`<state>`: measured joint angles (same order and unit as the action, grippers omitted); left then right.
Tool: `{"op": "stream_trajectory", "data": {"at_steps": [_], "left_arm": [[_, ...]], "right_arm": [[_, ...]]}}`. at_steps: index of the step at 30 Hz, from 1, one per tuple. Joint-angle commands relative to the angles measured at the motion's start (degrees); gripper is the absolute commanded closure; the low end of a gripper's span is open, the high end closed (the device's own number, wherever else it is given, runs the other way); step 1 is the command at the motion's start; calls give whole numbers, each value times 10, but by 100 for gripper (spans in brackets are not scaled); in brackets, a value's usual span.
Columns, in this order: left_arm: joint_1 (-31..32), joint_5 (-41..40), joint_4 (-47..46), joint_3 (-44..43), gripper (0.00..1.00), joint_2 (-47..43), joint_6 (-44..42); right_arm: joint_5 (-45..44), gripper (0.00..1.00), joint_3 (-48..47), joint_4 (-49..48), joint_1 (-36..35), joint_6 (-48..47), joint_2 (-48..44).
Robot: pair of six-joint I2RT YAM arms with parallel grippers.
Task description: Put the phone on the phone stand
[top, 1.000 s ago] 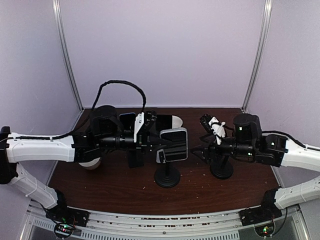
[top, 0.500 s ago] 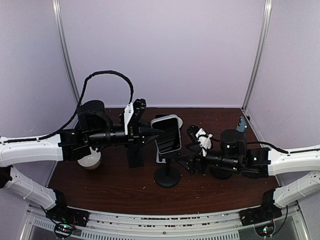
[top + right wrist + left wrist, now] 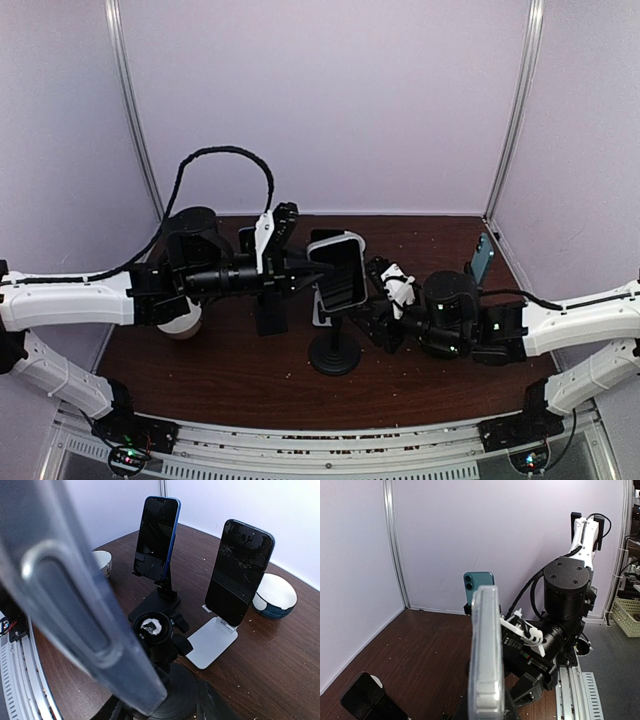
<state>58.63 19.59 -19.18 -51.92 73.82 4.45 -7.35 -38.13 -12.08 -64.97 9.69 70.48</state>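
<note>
We found the task about midway, the carrying done and the seating not. The left claw (image 3: 303,268) was closed tight on the phone (image 3: 338,272), which sat in a clear case and was held off the bench (image 3: 230,365), upright on its short end and tilted a little. It hung just above the head of the round-based stand (image 3: 335,356). From the left wrist we saw the phone edge-on, and nothing under it that bore its weight, so we judged it not yet resting in the cradle. The right claw (image 3: 372,320) had reached in low beside the stand's neck. Its own camera was filled by the blurred edge of the phone, with the stand's ball head just behind. We could not tell how far its fingers stood apart, nor whether they gripped the stand; it may have been there to steady it. What remained, as we read it, was to lower the phone into the holder, let go, and draw both arms clear without tipping the stand.
</note>
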Motion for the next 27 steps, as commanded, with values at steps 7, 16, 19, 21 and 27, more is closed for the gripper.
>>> {"op": "stream_trajectory", "data": {"at_steps": [7, 16, 19, 21, 27], "left_arm": [[1, -75, 191, -37, 100, -2, 49], [10, -136, 325, -57, 100, 15, 85], [12, -128, 291, -23, 100, 0, 92], [12, -117, 201, 18, 100, -44, 95], [17, -113, 127, -57, 100, -55, 37]], "right_arm": [[-78, 83, -7, 24, -5, 43, -9], [-122, 100, -35, 74, 4, 86, -6], [-119, 100, -36, 74, 12, 88, -11], [-80, 100, -36, 47, 8, 72, -12], [-71, 100, -66, 30, -17, 78, 29]]}}
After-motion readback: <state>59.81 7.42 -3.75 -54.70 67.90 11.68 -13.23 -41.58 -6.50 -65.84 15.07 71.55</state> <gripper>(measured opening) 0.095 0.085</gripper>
